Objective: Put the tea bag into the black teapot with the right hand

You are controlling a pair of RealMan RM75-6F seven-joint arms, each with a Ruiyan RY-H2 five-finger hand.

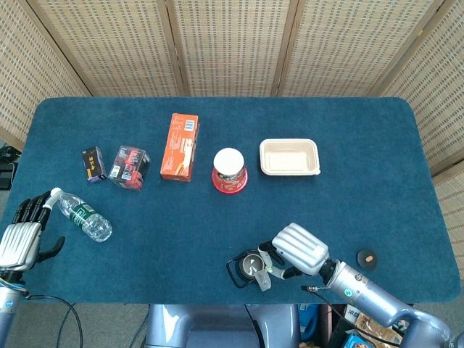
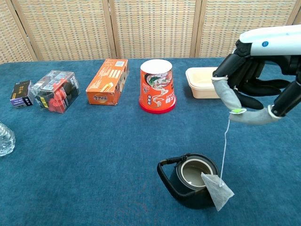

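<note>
Holding: the right hand (image 2: pixel 247 94) pinched the green tag of the tea bag (image 2: pixel 217 190) between two fingertips, string hanging straight down.
Tea bag place: it dangled against the near-right rim of the black teapot (image 2: pixel 188 181), mostly outside the open mouth, not yet in.
Handling: the bag looked light and limp, likely to swing on its string at any jolt; the tag seemed the right hold, letting the sachet drop in by its own weight once it hung over the opening.
Left hand: the left hand (image 1: pixel 20 235) rested near a water bottle (image 1: pixel 83 215), fingers apart, holding nothing.
Hard to make out: the head view hid the pinch under the right hand; whether the bag touched the pot's rim or hung just clear, I could not tell.
</note>
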